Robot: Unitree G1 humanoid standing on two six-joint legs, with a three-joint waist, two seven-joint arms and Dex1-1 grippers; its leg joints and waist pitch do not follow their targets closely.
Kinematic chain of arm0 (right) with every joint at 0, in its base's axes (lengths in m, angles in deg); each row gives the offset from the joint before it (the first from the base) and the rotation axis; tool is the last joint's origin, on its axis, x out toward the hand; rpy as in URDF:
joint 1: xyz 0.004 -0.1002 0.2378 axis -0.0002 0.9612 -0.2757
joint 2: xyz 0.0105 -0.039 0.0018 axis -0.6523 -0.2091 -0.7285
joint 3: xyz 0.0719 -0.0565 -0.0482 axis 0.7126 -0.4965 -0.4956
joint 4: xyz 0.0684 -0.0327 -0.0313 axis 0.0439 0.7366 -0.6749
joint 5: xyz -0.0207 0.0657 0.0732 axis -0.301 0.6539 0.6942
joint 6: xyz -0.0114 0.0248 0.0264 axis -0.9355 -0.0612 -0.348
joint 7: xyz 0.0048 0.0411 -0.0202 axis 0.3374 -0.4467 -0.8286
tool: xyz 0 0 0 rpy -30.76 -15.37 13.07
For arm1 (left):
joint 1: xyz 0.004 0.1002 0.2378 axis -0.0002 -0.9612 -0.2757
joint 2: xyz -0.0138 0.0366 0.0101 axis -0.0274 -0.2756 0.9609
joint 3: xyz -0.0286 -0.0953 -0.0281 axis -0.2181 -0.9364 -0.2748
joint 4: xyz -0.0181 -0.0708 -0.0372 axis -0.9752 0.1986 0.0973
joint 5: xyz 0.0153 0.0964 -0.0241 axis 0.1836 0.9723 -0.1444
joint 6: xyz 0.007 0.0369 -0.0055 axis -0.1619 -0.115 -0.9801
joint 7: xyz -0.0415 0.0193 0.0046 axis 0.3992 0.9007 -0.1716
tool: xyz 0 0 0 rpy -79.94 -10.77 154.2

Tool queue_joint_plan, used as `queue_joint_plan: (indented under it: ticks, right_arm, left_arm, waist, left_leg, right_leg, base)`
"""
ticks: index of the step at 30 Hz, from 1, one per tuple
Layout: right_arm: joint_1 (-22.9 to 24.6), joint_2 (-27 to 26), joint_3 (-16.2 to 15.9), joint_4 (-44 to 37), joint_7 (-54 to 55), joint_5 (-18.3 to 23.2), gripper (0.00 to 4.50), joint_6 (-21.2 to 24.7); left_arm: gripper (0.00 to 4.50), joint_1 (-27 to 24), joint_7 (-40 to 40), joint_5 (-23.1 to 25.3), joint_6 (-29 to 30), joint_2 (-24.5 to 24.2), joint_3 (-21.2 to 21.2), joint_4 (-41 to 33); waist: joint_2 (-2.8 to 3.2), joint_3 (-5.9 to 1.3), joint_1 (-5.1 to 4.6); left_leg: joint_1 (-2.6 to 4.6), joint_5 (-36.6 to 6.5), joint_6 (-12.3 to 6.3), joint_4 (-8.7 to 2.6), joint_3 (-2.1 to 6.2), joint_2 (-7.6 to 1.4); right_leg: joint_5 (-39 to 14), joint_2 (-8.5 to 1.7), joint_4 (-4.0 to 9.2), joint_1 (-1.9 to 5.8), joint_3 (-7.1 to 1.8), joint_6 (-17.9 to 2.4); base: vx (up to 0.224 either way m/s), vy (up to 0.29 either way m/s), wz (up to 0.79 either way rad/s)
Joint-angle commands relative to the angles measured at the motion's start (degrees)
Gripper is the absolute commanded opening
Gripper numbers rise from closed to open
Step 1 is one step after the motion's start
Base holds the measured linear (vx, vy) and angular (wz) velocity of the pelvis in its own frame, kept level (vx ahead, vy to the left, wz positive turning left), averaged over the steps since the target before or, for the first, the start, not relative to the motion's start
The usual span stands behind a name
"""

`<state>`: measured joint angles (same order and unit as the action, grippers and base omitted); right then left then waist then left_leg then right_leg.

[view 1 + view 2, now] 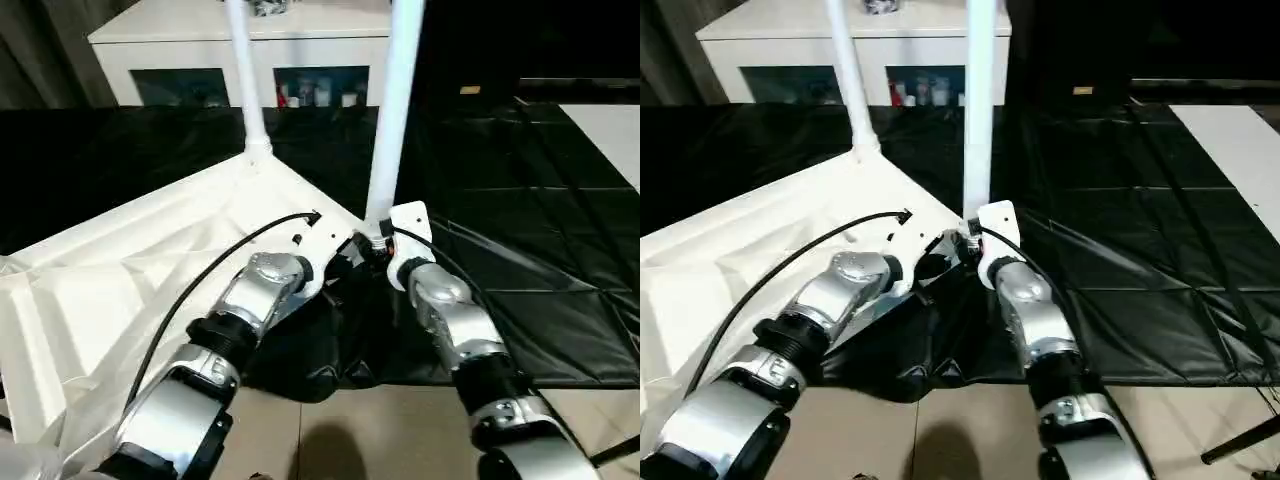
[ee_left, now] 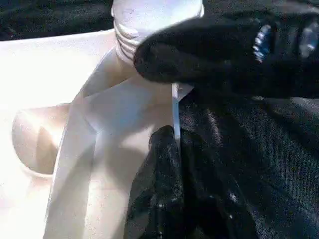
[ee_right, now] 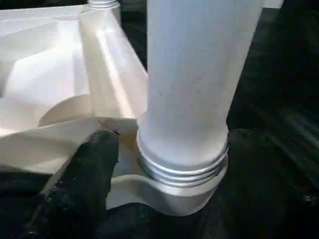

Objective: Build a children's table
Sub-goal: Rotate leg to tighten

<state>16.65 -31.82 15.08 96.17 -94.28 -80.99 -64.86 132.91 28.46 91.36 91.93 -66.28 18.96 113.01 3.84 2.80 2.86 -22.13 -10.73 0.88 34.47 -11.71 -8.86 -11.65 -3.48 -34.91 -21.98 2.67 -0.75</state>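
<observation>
Black-covered table (image 1: 520, 260) carries the white table top (image 1: 120, 280), underside up, ribs showing. Two legs stand upright in corner sockets: far leg (image 1: 244, 80) seated; near leg (image 1: 392, 110) with threads exposed above its socket, likely not fully home. Two legs apparently left to fit. Right gripper (image 3: 164, 164) spread around near leg's base. Left gripper (image 2: 174, 149) pinches the top's edge.

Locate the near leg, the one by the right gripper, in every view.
Left eye: near leg, upright, right of centre.
Right eye: centre.
Left wrist: its threaded base behind a black finger.
Right wrist: the thick column in its socket.
Shared landmark: tabletop.
</observation>
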Motion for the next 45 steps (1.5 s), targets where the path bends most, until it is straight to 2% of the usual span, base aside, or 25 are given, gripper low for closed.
queue_joint_plan:
  ticks: [1, 2, 4, 5, 7, 8, 9, 11, 12, 14, 15, 17, 18, 20, 21, 27, 35, 39, 45]
  right_arm:
    - [0.8, 1.8, -1.7, -1.6, -5.6, 1.0, 3.75, -0.1]
    - [1.1, 3.5, -2.7, -2.5, -9.3, 1.2, 3.75, -0.4]
    - [4.4, 12.6, -7.7, -8.5, -28.1, 3.0, 3.75, -3.8]
    - [4.5, 12.9, -7.8, -8.7, -28.8, 3.0, 3.75, -4.0]
    - [5.4, 14.6, -8.5, -10.1, -32.1, 3.4, 3.75, -4.8]
    - [6.4, 16.8, -9.0, -11.9, -35.9, 4.1, 3.75, -5.4]
    - [6.9, 18.1, -9.3, -13.0, -38.1, 4.6, 3.75, -5.5]
    - [7.3, 19.3, -9.6, -13.9, -40.2, 4.9, 3.75, -5.9]
    - [7.9, 21.0, -10.1, -15.5, -43.4, 5.7, 3.75, -6.2]
    - [8.1, 21.8, -10.5, -16.3, -44.9, 6.1, 3.75, -6.5]
    - [8.2, 22.3, -10.7, -16.8, -46.0, 6.5, 3.75, -6.7]
    - [8.3, 22.6, -10.8, -17.2, -46.7, 6.8, 3.75, -6.8]
    - [8.4, 23.0, -11.1, -18.2, -48.9, 7.3, 3.75, -7.2]
    - [8.4, 23.0, -11.3, -18.4, -49.7, 7.3, 3.75, -7.4]
    - [8.4, 23.1, -11.5, -18.5, -50.6, 7.3, 3.75, -7.5]
    - [8.3, 23.7, -13.5, -17.4, -52.7, 6.1, 3.75, -9.2]
    - [7.7, 24.1, -14.1, -16.6, -54.0, 5.3, 3.75, -9.9]
    - [7.3, 24.5, -14.3, -15.6, -55.2, 5.4, 3.32, -10.2]
    - [7.2, 24.5, -14.7, -15.3, -55.9, 5.1, 2.90, -10.3]
  left_arm:
    - [0.00, -1.3, 3.2, 0.8, -1.1, -1.9, 1.4, -0.9]
    - [0.00, -1.9, 5.4, 0.8, -1.4, -2.7, 2.1, -1.7]
    - [0.00, -4.4, 14.6, 0.4, -3.1, -6.7, 4.6, -5.8]
    - [0.00, -4.5, 15.0, 0.4, -3.2, -6.8, 4.7, -6.0]
    - [0.00, -5.2, 17.5, 0.1, -3.8, -7.9, 5.3, -7.2]
    - [0.00, -6.6, 21.9, -0.5, -4.9, -9.8, 6.4, -9.9]
    - [0.00, -7.5, 24.8, -1.0, -6.0, -11.3, 7.1, -11.9]
    - [0.00, -8.5, 27.7, -1.6, -6.9, -12.6, 7.7, -13.8]
    - [0.00, -10.0, 32.3, -2.9, -6.7, -14.9, 8.5, -17.6]
    - [0.00, -10.7, 34.4, -3.1, -6.7, -16.4, 9.2, -19.4]
    - [0.00, -11.2, 35.7, -3.1, -6.8, -17.5, 9.7, -20.7]
    - [0.00, -11.5, 36.6, -3.1, -6.6, -18.2, 10.0, -21.5]
    - [0.00, -12.2, 39.1, -3.3, -6.1, -19.9, 10.6, -23.6]
    - [0.00, -12.4, 39.9, -3.3, -5.9, -20.5, 10.7, -24.2]
    - [0.00, -12.5, 40.2, -3.3, -5.9, -20.7, 10.6, -24.5]
    - [0.00, -12.1, 39.5, -2.9, -6.1, -20.7, 10.3, -24.4]
    - [0.00, -12.2, 39.3, -2.8, -5.8, -20.9, 10.3, -24.9]
    - [0.00, -12.5, 39.3, -2.8, -5.6, -21.3, 10.2, -25.2]
    - [0.00, -12.6, 39.4, -2.7, -5.4, -21.6, 10.2, -25.2]
  waist:
    - [-0.55, -3.56, 0.31]
    - [-0.56, -3.56, 0.25]
    - [-0.58, -3.65, 0.74]
    - [-0.56, -3.69, 1.07]
    - [-0.41, -3.74, 0.93]
    - [-0.50, -3.73, 0.96]
    - [-0.41, -3.58, 1.14]
    - [-0.42, -3.52, 1.02]
    - [-0.30, -3.42, 1.12]
    - [-0.08, -3.35, 1.52]
    - [0.00, -3.41, 1.92]
    - [-0.14, -3.23, 2.36]
    - [-0.30, -3.23, 2.53]
    - [-0.33, -3.17, 2.43]
    - [-0.45, -3.18, 2.36]
    - [-0.54, -3.39, 2.40]
    - [-0.67, -3.47, 2.47]
    - [-0.68, -3.47, 2.48]
    - [-0.72, -3.55, 2.50]
  left_leg:
    - [1.09, -11.2, -3.40, -4.32, 2.83, -4.60]
    - [1.09, -11.0, -3.51, -4.28, 2.78, -4.61]
    - [0.97, -10.2, -4.93, -4.03, 2.84, -4.83]
    - [0.90, -9.6, -5.75, -3.85, 2.73, -5.08]
    - [0.93, -9.0, -6.42, -3.75, 2.55, -4.90]
    - [0.89, -9.2, -6.50, -3.74, 2.63, -4.84]
    - [0.81, -9.9, -6.54, -3.96, 2.82, -5.20]
    - [1.07, -11.0, -5.86, -4.17, 2.69, -5.31]
    - [1.21, -11.6, -5.52, -4.15, 2.64, -5.26]
    - [1.38, -12.9, -4.34, -4.48, 2.65, -5.59]
    - [1.77, -13.6, -3.76, -4.45, 2.50, -5.56]
    - [2.01, -14.7, -3.05, -4.43, 2.31, -5.47]
    - [1.80, -14.9, -2.58, -4.57, 2.50, -5.47]
    - [1.52, -14.6, -2.31, -4.74, 2.62, -5.46]
    - [1.63, -14.7, -2.22, -4.69, 2.59, -5.37]
    - [1.41, -12.3, -2.89, -4.43, 2.57, -5.22]
    - [1.29, -11.7, -3.48, -4.27, 2.57, -5.16]
    - [1.29, -11.1, -3.93, -4.16, 2.53, -5.11]
    - [1.23, -10.2, -4.39, -4.06, 2.53, -5.12]
  right_leg:
    - [-7.6, -5.96, 4.46, 2.32, -2.86, -13.5]
    - [-7.2, -5.92, 4.43, 2.25, -2.85, -13.6]
    - [-4.2, -5.91, 4.13, 2.59, -2.73, -13.8]
    - [-2.3, -6.03, 3.89, 2.56, -2.86, -13.9]
    - [-1.1, -5.81, 3.71, 2.30, -2.71, -15.0]
    - [-1.5, -5.83, 3.76, 2.40, -2.63, -15.1]
    - [-3.6, -6.12, 3.81, 2.42, -2.66, -15.1]
    - [-5.5, -5.78, 4.00, 2.23, -2.66, -15.2]
    - [-6.5, -5.71, 4.10, 1.96, -2.68, -15.2]
    - [-7.7, -5.63, 3.97, 1.77, -2.77, -15.1]
    - [-8.1, -5.54, 4.09, 1.50, -2.84, -15.1]
    - [-9.2, -5.66, 4.28, 1.18, -3.06, -15.1]
    - [-10.3, -5.86, 4.25, 1.49, -3.05, -14.8]
    - [-11.2, -5.86, 4.19, 1.58, -3.03, -14.0]
    - [-11.6, -5.78, 4.26, 1.47, -3.02, -13.8]
    - [-9.3, -5.81, 4.06, 1.68, -2.97, -14.0]
    - [-9.8, -5.79, 4.05, 1.78, -2.91, -13.8]
    - [-9.4, -5.74, 4.03, 1.71, -2.83, -14.2]
    - [-8.6, -5.76, 3.90, 1.82, -2.79, -14.2]
  base:
    - [0.000, 0.000, 0.00]
    - [0.000, 0.000, 0.00]
    - [0.000, 0.000, 0.00]
    - [0.000, 0.000, 0.00]
    - [0.000, 0.000, 0.00]
    - [0.000, 0.000, 0.00]
    - [0.000, 0.000, 0.00]
    - [0.000, 0.000, 0.00]
    - [0.000, 0.000, 0.00]
    - [0.000, 0.000, 0.00]
    - [0.000, 0.000, 0.00]
    - [0.000, 0.000, 0.00]
    - [0.000, 0.000, 0.00]
    - [0.000, 0.000, 0.00]
    - [0.000, 0.000, 0.00]
    - [0.000, 0.000, 0.00]
    - [0.000, 0.000, 0.00]
    - [0.000, 0.000, 0.00]
    - [0.000, 0.000, 0.00]
